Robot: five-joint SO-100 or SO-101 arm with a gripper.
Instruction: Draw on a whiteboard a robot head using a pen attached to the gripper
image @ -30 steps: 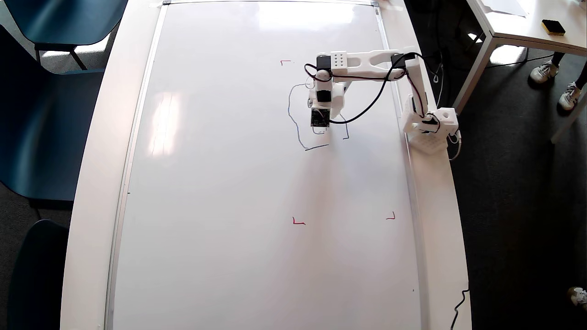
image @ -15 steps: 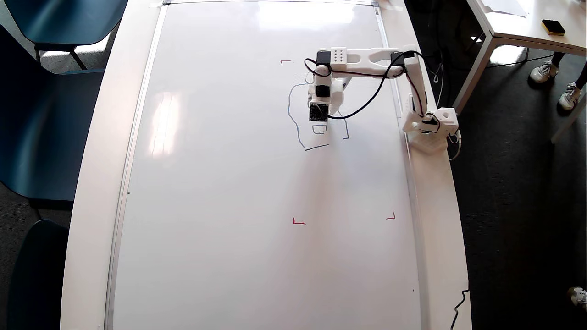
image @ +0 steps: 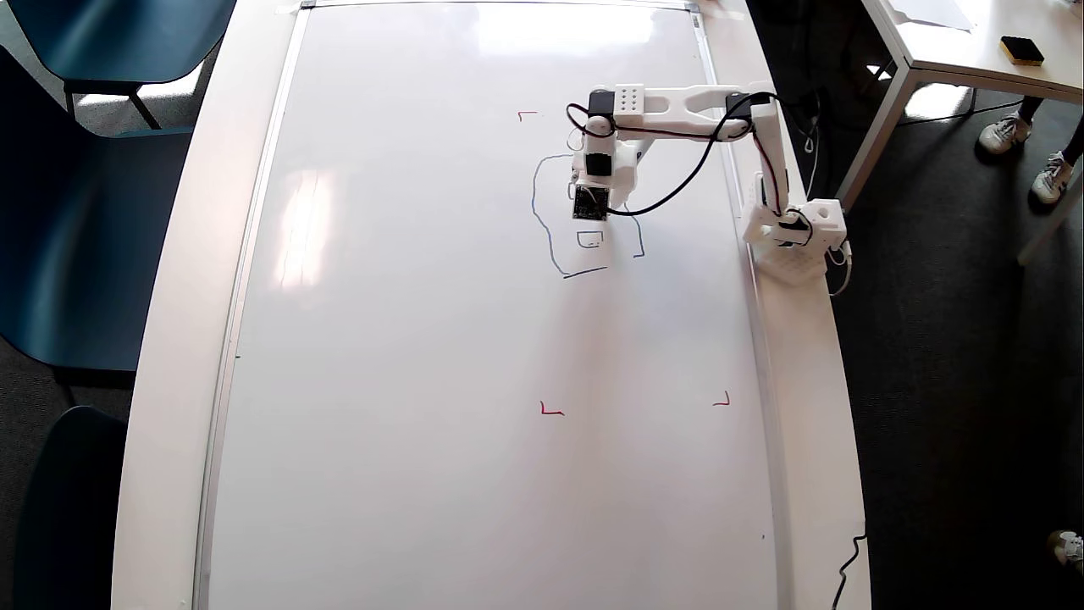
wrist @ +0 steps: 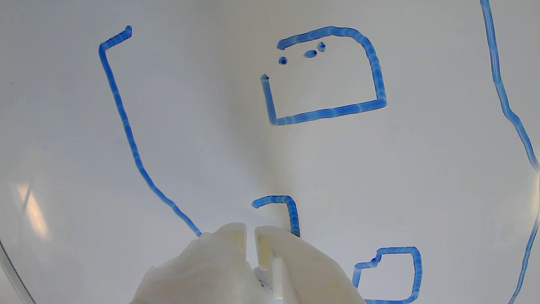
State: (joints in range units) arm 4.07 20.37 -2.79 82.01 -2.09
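— What does the surface look like from where you stand?

— The whiteboard (image: 406, 339) is a very large, glossy white rectangle with a thin silver frame, lying flat on a white worktop (image: 169, 339) and catching window glare. Small red corner marks (image: 551, 410) sit on it. A white plastic arm (image: 677, 110) with black motors and looping black cables reaches in from its base (image: 796, 237) at the board's right edge in the overhead view.

— And the drawing?

— The robot head (image: 550, 229) is a thin, wobbly blue outline in the upper part of the board, a little right of centre, under the arm's wrist. In the wrist view the lines look banded and slightly streaky. There is a rough square (wrist: 329, 76) with a gap at one corner and three small dots inside, a second small square at the lower right, and a short hooked stroke (wrist: 282, 207) just beyond the fingertips.

— How is the pincer?

— The pincer (wrist: 250, 230) has blunt, pale, slightly translucent plastic fingers (wrist: 223, 249), drawn nearly together with only a narrow slit between them. It points down at the board inside the outline. I cannot make out the pen itself, and the tips clamp nothing.
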